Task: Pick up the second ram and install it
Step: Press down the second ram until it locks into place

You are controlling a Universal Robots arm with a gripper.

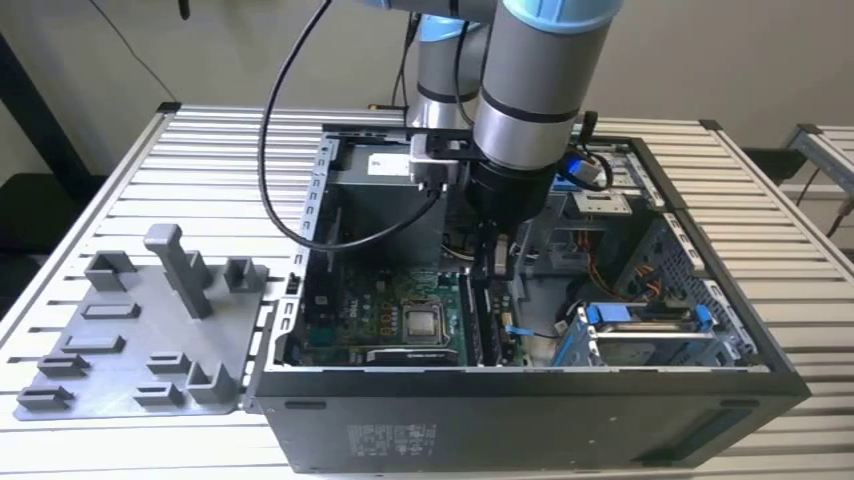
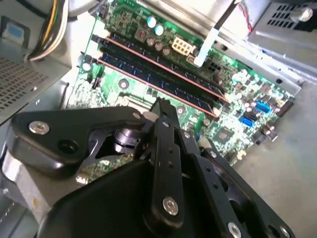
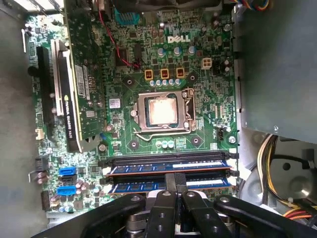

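Now, entries:
Pincer: my pincer [image 3: 174, 184] reaches down inside the open computer case [image 1: 534, 400], fingers pressed together over the memory slots.
Second ram: the second ram [image 3: 166, 187] lies in the slot directly under my fingertips; whether I touch it I cannot tell.
Neighbour: another stick [image 3: 168, 167] sits in the adjacent slot, beside the processor socket [image 3: 161, 111].
Table: a grey fixture tray [image 1: 140, 330] lies at the exterior view's left.

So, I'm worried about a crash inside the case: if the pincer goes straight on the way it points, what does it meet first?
Most likely the RAM stick seated in the motherboard's slots, right ahead of the pincer; depth is hard to judge.
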